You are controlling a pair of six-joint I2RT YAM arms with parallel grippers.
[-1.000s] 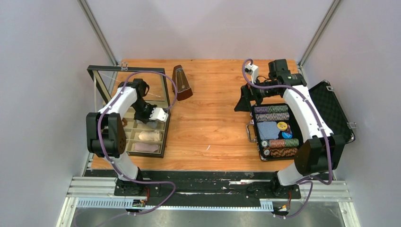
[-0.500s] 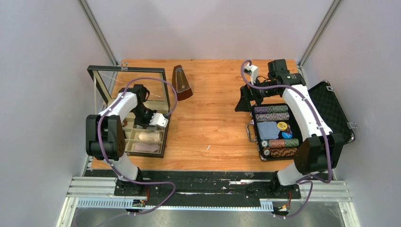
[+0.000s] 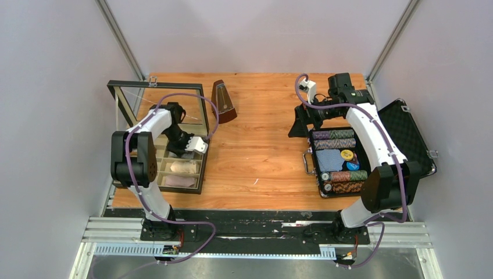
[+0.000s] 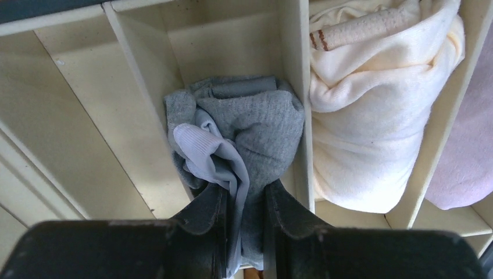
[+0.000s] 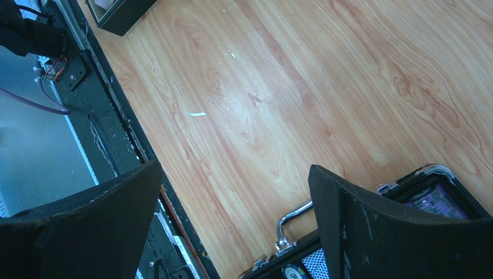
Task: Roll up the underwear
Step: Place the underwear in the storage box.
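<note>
- Wood-grain table (image 3: 261,151) filled the middle of the top view.
- Black case (image 3: 408,132) lay open at right of the top view, with rows of poker chips (image 3: 334,139) inside it.
- Cream divided box (image 3: 203,170) sat at left of the top view, its glass lid (image 3: 157,87) standing up behind it.
- Right gripper (image 5: 235,168) hovered over bare wood near the case handle, jaws spread wide with nothing between them; in the top view it sat upper right of centre.
- Left gripper (image 4: 241,197) was down in the box, both fingers (image 4: 203,206) pinched onto the underwear's fabric.
- Cream cloth roll (image 4: 360,116) filled the compartment just right of the underwear in the left wrist view.
- Grey underwear (image 4: 256,128) sat bunched in the centre compartment of the left wrist view, pressed against the divider on its right, with a paler ribbed fold at lower left.
- Pinkish cloth roll (image 4: 471,157) showed at the right edge of the left wrist view, one compartment past the cream roll.
- Brown metronome (image 3: 223,102) stood upper centre-left in the top view, just beside the box lid.
</note>
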